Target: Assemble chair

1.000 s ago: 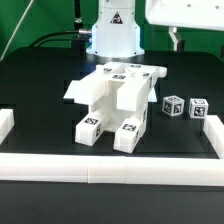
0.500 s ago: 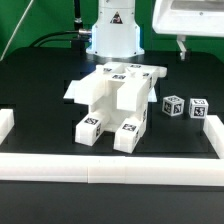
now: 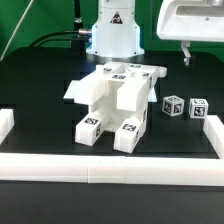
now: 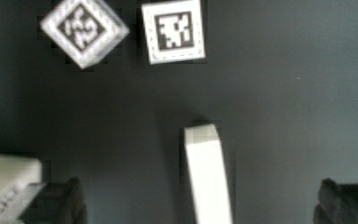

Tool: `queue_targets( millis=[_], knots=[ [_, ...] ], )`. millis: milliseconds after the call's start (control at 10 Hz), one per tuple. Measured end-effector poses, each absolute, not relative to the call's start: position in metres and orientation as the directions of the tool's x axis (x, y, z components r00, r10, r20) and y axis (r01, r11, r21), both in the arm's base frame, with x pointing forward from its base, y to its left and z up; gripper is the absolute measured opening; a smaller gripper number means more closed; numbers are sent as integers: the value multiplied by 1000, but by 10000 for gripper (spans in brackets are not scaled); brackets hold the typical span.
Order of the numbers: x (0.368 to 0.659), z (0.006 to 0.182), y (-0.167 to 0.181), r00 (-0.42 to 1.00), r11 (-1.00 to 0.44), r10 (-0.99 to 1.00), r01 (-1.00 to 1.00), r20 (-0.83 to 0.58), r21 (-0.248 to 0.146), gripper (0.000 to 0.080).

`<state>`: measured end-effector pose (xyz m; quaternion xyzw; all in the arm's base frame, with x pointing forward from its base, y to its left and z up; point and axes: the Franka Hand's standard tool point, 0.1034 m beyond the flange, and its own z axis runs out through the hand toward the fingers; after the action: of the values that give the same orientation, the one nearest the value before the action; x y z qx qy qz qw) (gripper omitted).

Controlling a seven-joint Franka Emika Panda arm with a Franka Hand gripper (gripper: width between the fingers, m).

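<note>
Two cubes (image 3: 173, 105) sit side by side on the black table (image 3: 40, 90), near the chair (image 3: 112, 98) on the exterior view's right. We see the chair in the middle of the table, with two legs reaching toward the near rail (image 3: 110, 166). The gripper (image 3: 186, 58) hangs high over the far right side, touching nothing. Its fingers (image 4: 51, 203) stand wide apart, and we see nothing held between them.
</note>
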<state>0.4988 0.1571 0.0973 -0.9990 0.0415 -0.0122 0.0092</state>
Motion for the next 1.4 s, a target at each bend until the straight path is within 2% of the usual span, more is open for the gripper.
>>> queue_targets(
  millis=[200, 300, 500, 900, 1200, 1400],
  knots=[
    [493, 85, 165, 994, -994, -108, -108, 16, -20, 649],
    [487, 79, 161, 984, -984, -178, -177, 23, -39, 649],
    [471, 68, 154, 969, -969, -244, -242, 31, -48, 649],
    [473, 69, 156, 965, -965, -260, -258, 33, -53, 649],
    [442, 61, 159, 940, -938, -342, -341, 8, -56, 649],
    [444, 60, 158, 940, -939, -341, -340, 9, -56, 649]
  ],
)
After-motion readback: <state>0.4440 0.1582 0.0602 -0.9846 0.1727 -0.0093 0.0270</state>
